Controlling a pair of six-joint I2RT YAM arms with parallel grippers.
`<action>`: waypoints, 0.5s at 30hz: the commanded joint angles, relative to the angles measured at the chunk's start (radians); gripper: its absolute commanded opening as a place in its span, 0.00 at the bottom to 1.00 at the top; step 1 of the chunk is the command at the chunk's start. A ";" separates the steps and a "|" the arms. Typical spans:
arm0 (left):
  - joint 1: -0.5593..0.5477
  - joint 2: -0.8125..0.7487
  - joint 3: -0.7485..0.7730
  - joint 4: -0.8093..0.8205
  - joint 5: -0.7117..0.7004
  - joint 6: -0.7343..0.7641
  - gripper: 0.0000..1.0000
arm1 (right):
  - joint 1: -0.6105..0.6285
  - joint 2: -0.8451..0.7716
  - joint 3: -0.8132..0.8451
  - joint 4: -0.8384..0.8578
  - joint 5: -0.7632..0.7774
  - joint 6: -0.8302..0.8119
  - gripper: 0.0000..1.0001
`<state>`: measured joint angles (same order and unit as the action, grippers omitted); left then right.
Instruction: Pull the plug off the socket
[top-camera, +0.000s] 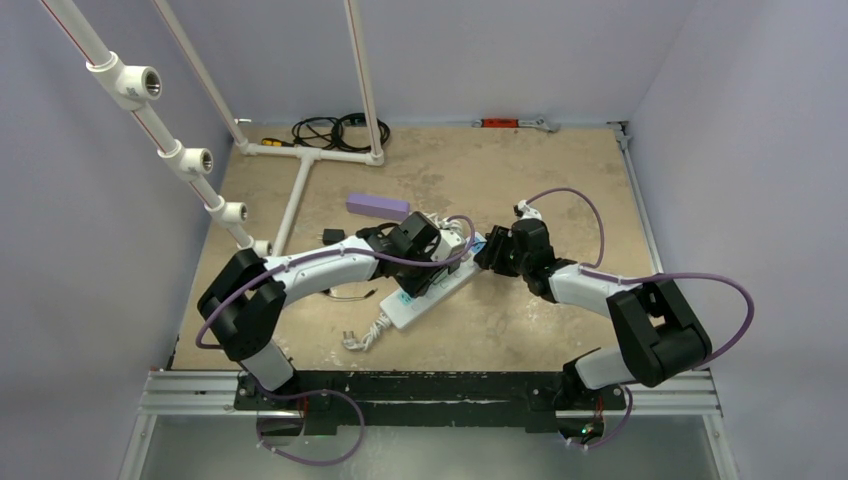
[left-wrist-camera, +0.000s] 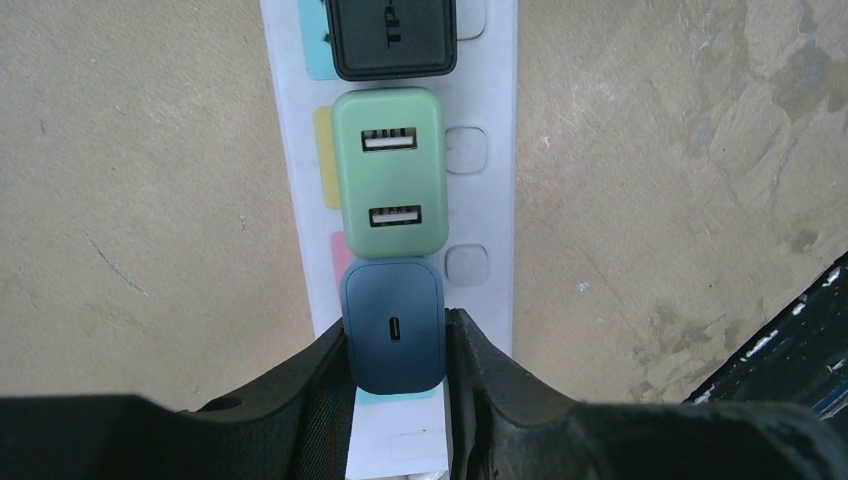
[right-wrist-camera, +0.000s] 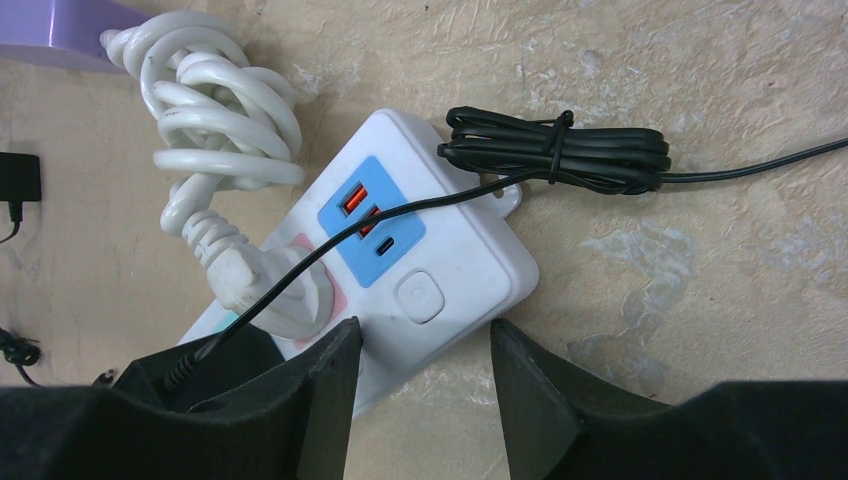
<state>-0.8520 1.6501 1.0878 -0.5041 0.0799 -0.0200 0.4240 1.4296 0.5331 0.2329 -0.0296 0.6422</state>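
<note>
The socket (left-wrist-camera: 485, 200) is a long white power strip lying on the tan table, also seen in the top view (top-camera: 415, 305). A dark blue plug (left-wrist-camera: 392, 325) with a small slot port sits in it, and my left gripper (left-wrist-camera: 397, 328) is shut on the plug's two sides. In the right wrist view my right gripper (right-wrist-camera: 424, 330) stands open at the strip's end (right-wrist-camera: 460, 250). Its left finger (right-wrist-camera: 320, 380) lies over the strip near the round button. Its right finger is above bare table.
A green two-port charger (left-wrist-camera: 388, 170) and a black charger (left-wrist-camera: 392, 38) sit in the outlets beyond the blue plug. A white plug (right-wrist-camera: 290, 295) with a bundled white cord (right-wrist-camera: 215, 110) and a tied black cable (right-wrist-camera: 560, 150) lie by the strip's end. A purple box (top-camera: 378, 205) and white pipe frame (top-camera: 290, 200) stand behind.
</note>
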 joint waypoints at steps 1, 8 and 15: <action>-0.015 0.031 -0.009 0.078 -0.133 -0.025 0.00 | -0.002 0.006 0.013 -0.021 -0.002 -0.027 0.53; -0.107 -0.021 -0.044 0.107 -0.321 -0.037 0.00 | -0.002 0.011 0.017 -0.024 0.009 -0.026 0.53; -0.147 -0.035 -0.051 0.099 -0.361 -0.035 0.00 | -0.003 0.012 0.018 -0.027 0.016 -0.024 0.53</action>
<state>-0.9924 1.6276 1.0496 -0.4610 -0.1932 -0.0540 0.4240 1.4296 0.5331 0.2325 -0.0288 0.6422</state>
